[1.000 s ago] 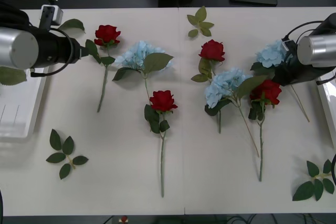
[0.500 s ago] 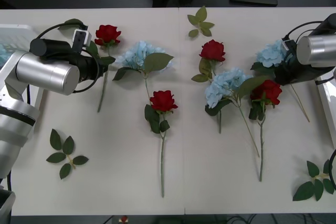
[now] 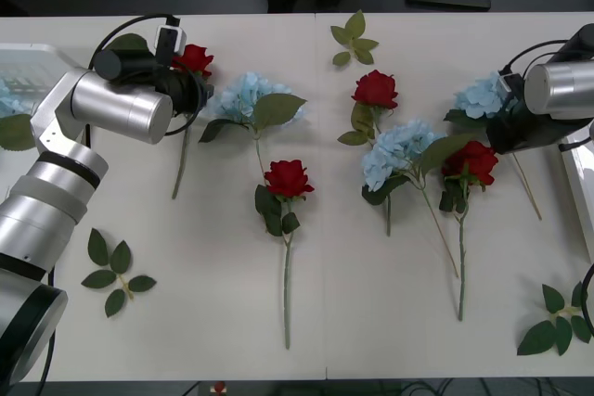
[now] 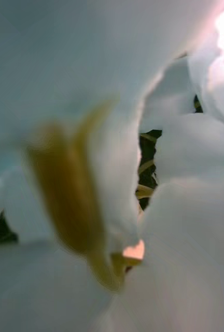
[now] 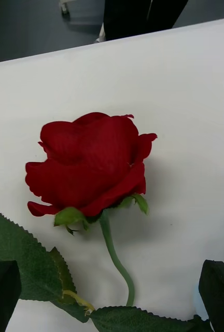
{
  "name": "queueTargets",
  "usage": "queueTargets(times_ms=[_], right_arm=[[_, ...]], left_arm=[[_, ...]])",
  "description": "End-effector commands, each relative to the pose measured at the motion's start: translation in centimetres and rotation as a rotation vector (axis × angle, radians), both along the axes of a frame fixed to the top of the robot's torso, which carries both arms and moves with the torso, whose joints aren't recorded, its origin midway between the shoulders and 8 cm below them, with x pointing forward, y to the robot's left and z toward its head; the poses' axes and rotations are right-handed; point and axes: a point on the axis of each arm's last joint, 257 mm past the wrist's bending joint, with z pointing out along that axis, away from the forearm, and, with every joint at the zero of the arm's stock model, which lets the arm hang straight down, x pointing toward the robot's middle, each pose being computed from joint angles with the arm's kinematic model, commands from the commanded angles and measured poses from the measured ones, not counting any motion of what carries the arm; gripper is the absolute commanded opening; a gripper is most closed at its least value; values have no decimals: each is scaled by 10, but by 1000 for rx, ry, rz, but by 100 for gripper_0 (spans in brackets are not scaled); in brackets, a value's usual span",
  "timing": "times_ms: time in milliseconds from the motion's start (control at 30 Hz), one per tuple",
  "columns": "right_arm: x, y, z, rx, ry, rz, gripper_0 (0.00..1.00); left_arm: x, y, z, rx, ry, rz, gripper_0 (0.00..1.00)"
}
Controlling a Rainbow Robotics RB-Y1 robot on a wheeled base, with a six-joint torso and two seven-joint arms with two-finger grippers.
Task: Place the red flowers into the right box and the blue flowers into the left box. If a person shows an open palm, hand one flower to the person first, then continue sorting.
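- The left gripper hangs over the far-left red rose at about 11 o'clock on the desk. Its black fingers stand apart at either side of the stem just under the bloom, so it is open and lined up for a grasp, I judge.
- That rose lies flat, bloom toward 12 o'clock and stem trailing toward 6, which leaves the stem free to be pinched from above.
- The right gripper sits down in the pale-blue hydrangea at 2 o'clock; its wrist camera is pressed into pale petals, and I cannot tell whether its fingers are apart or closed.
- The left box lies at the 9 o'clock edge with a blue bloom already showing in it; the right box lies at the 3 o'clock edge.
- Other flowers lie between the arms: a hydrangea just beside the left gripper, a rose near the centre, and a rose, a hydrangea and a rose overlapping toward 2 o'clock.
- The rose under the left gripper belongs in the right box, well apart across the desk, so a long carry is likely.
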Motion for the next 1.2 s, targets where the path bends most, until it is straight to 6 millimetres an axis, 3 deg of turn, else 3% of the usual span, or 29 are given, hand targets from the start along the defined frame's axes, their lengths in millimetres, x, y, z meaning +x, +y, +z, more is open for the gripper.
queueTargets(times_ms=[33,100,200,267,367,467,600,667,867,1033,1200], right_arm=[[20,26,38,37,-21,54,0],[21,28,54,58,-15,49,0],[30,30,95,92,-36,53,0],[36,35,133,131,-70,83,0],[41,38,178,166,-129,138,0],[41,57,212,244,-186,222,0],[41,91,236,348,-240,333,0],[42,117,253,417,-289,412,0],[36,169,282,531,-395,589,0],[8,217,306,692,-513,739,0],[-27,243,330,782,-623,833,0]], left_arm=[[8,2,11,-10,-34,10,100],[8,6,6,8,-28,16,100],[6,13,-2,24,-13,26,100],[6,11,-4,20,-9,24,100],[6,6,0,5,-13,19,100],[4,-1,7,-41,-3,11,100],[-9,-5,28,-55,52,-5,100],[-23,-9,45,-70,89,-29,100],[-65,-14,79,-101,121,-158,100],[-104,-8,92,-123,149,-286,100],[-120,-3,98,-171,169,-351,100]])
